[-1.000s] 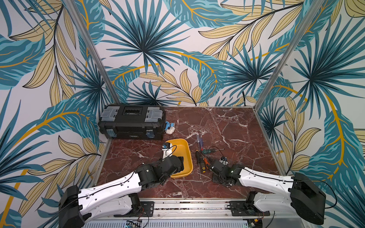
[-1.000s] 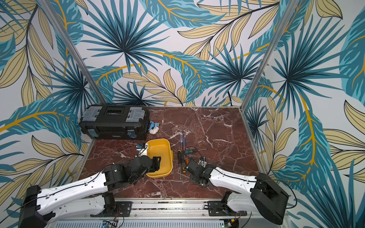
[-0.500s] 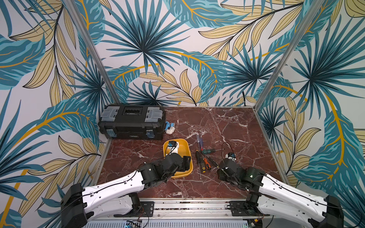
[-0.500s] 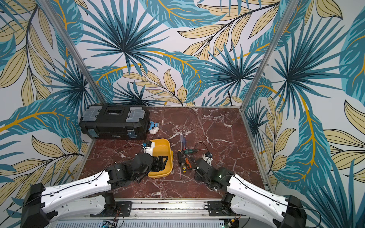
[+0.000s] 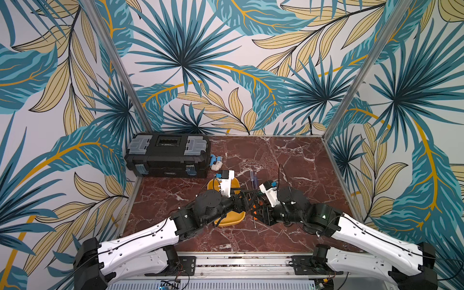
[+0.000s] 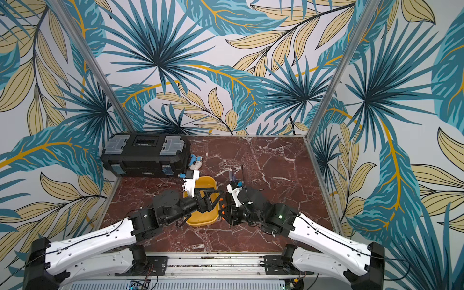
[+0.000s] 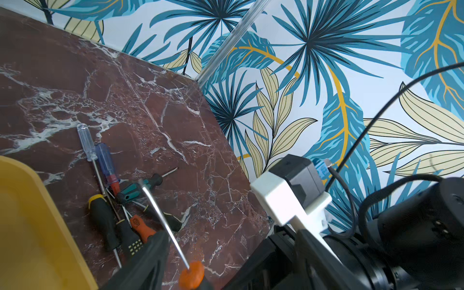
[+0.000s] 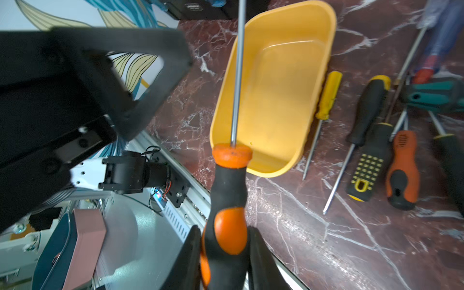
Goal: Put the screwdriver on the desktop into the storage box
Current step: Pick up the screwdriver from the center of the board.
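Note:
My right gripper (image 8: 226, 253) is shut on the handle of an orange-and-black screwdriver (image 8: 229, 190) and holds it above the desktop (image 5: 288, 160). Its steel shaft reaches out over the empty yellow storage box (image 8: 324, 50). My left gripper (image 7: 226, 263) stands open around that shaft (image 7: 163, 221), which runs close by one of its fingers (image 7: 145, 261) without being gripped. In both top views the two grippers meet at the right edge of the storage box (image 5: 229, 219) (image 6: 200, 219), left gripper (image 5: 247, 198) facing right gripper (image 5: 261, 213).
Several more screwdrivers (image 8: 369, 155) lie in a pile (image 7: 120, 200) on the desktop just right of the box. A black toolbox (image 5: 168, 155) with grey latches stands at the back left. A small blue-and-white object (image 5: 216, 162) lies beside it.
The right arm has risen from the pile with the orange-and-black screwdriver and swung it towards the box. The left gripper has moved right over the box to meet it and opened a little wider.

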`<state>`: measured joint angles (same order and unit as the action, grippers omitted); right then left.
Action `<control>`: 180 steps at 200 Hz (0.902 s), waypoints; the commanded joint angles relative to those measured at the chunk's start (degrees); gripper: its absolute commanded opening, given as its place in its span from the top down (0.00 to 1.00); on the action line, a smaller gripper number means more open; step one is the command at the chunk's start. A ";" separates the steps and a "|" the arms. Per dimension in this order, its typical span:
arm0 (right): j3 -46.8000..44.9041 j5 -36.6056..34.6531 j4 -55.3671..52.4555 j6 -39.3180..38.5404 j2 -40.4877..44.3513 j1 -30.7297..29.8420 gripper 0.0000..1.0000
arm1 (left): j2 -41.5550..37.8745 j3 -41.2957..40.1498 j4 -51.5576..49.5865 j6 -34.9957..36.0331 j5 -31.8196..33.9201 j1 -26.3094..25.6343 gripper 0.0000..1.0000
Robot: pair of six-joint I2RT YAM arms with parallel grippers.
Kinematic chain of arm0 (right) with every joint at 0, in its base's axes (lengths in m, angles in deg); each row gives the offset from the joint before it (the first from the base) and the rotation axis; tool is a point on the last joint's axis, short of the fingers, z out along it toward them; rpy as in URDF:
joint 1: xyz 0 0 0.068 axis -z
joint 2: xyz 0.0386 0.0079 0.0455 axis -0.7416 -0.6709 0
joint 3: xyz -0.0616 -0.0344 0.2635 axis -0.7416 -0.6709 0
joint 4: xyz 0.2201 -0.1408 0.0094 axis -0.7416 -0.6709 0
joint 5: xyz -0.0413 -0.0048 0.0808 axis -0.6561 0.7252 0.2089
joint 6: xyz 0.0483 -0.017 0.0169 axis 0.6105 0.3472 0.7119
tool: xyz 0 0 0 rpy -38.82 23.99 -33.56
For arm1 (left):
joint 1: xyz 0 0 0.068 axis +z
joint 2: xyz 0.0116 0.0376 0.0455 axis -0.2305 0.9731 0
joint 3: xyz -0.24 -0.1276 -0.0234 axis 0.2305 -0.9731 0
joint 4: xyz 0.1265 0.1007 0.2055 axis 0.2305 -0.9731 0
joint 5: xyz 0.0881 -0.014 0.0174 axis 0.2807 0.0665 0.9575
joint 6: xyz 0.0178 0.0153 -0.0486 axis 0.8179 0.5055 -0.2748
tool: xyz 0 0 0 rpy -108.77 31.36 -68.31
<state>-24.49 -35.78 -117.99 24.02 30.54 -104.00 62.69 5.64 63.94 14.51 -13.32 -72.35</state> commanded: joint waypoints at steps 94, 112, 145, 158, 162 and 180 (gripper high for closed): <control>2.65 -6.25 2.48 -2.44 -1.74 -3.11 1.00 | -2.97 -1.08 -8.07 -6.60 9.11 1.71 0.20; 3.39 -5.90 2.50 -2.70 -2.92 -3.76 1.00 | -2.10 -2.79 -2.70 -8.23 5.61 2.21 0.23; 4.30 -7.20 2.54 -3.02 -4.16 -5.51 1.00 | -1.02 -4.08 2.38 -10.54 2.92 2.77 0.40; 4.30 -7.98 2.68 -2.96 -4.43 -5.90 1.00 | -0.87 -4.32 2.88 -11.00 2.61 2.84 0.49; 4.22 -8.17 2.78 -2.86 -4.36 -5.98 1.00 | -0.92 -4.34 2.90 -11.11 2.56 2.86 0.53; 3.81 -8.95 3.25 -2.67 -4.30 -6.08 1.00 | -1.11 -5.05 3.16 -12.51 2.69 2.95 0.66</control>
<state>-21.14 -42.53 -116.37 21.97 26.08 -109.66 61.88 2.65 63.70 3.76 -9.43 -69.82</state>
